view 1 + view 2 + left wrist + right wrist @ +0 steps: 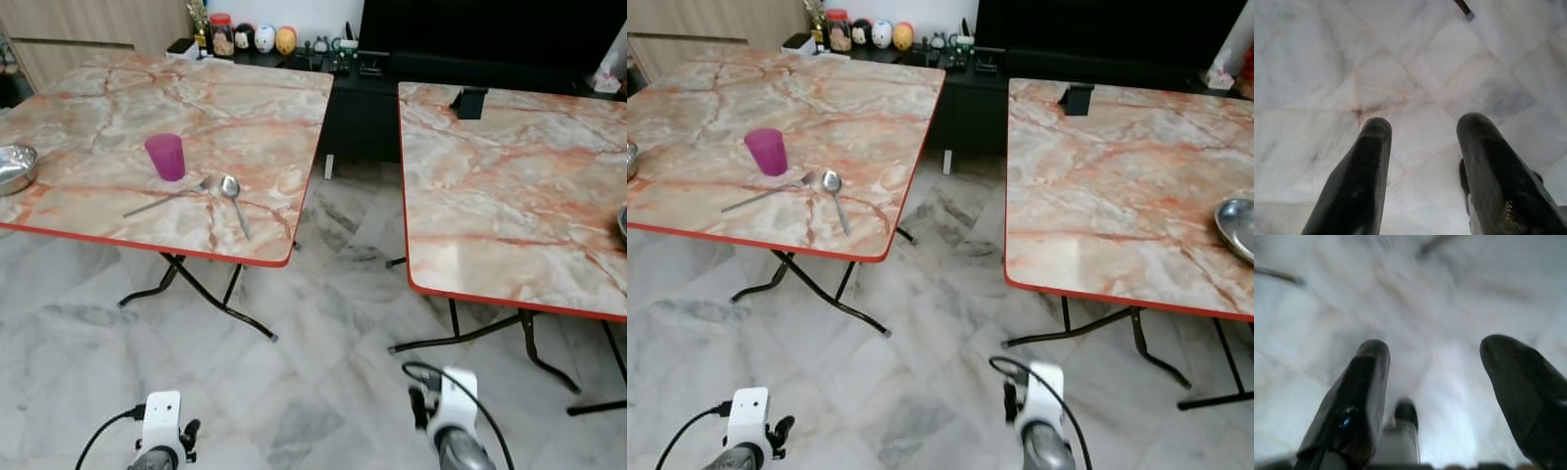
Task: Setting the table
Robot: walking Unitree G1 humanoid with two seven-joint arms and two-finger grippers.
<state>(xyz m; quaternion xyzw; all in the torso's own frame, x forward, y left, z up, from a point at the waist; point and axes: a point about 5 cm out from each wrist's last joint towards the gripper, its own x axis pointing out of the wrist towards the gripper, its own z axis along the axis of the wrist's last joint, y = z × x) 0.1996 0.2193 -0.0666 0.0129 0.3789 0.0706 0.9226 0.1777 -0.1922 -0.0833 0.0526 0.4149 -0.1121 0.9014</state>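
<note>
We stand between two marble-patterned folding tables, and the step in hand looks like the approach: nothing is being carried and both arms hang low over the tiled floor [323, 392]. Our left gripper [1422, 147] has its two black fingers spread wide with nothing between them, pointing at bare tile; our right gripper [1435, 382] is likewise spread wide and empty, its view blurred

On the left table [255, 98] we count one purple plastic cup [166, 157], one fork [168, 197] and one spoon [233, 201], the fork and spoon lying just beside each other near the front edge, close in front of the cup. One steel bowl [14, 167] sits at that table's far left edge. On the right table [1117, 176] we count one more steel bowl [1239, 227] at its right edge, and one small dark stand [1076, 98] near the back, so two bowls in all

We judge the setting barely begun. The next move calls for stepping up to the left table, raising an arm above the tabletop, and closing on one piece, likely the cup, whose upright wall suits the long fingers better than the flat cutlery
</note>
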